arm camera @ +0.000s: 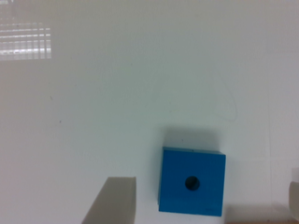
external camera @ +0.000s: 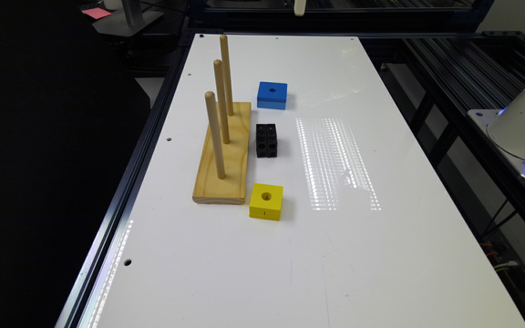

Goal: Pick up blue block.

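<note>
While flat on the table (external camera: pixel 381 255), blue block (arm camera: pixel 192 182) well below wide-open jaws.

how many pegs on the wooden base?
3, upright in a row along the wooden base: near peg, middle peg, far peg. None appear hidden. All are bare, on the exterior view's left of the blue block.

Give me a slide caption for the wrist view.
Wrist camera looks straight down on the blue block, hole up, resting alone on the white table.

Bright overhead light, gridded glare on the glossy white table (external camera: pixel 381 255), dark surroundings, soft wrist-view blur.
</note>
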Robot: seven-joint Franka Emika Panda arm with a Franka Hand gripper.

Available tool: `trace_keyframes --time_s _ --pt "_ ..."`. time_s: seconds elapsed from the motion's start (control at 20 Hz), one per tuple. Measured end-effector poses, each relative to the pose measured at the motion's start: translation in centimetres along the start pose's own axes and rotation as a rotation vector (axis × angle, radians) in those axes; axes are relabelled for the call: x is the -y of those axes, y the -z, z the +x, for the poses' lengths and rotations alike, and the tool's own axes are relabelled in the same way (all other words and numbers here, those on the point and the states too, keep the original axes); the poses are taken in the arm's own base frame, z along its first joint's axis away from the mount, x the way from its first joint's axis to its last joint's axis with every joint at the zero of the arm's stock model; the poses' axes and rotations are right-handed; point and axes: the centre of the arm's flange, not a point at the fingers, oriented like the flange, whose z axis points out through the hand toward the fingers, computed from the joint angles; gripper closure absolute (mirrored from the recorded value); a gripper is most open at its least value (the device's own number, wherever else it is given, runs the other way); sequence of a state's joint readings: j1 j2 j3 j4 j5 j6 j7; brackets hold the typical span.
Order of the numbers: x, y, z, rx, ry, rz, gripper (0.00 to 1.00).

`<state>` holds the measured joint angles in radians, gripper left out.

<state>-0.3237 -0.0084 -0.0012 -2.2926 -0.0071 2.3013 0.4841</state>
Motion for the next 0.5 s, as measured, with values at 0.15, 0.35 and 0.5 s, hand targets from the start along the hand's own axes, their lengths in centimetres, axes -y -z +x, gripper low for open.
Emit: trace_keyframes --time_s 0.15,0.35,0.5 --pt "0.2 -1.6 0.4 0.003 0.000 -0.001 0.00" --pt "0.2 -3.6 0.4 0.015 0.000 -0.007 0.00" --pt "0.3 -6.2 0.5 0.016 0.001 -0.008 0.00"
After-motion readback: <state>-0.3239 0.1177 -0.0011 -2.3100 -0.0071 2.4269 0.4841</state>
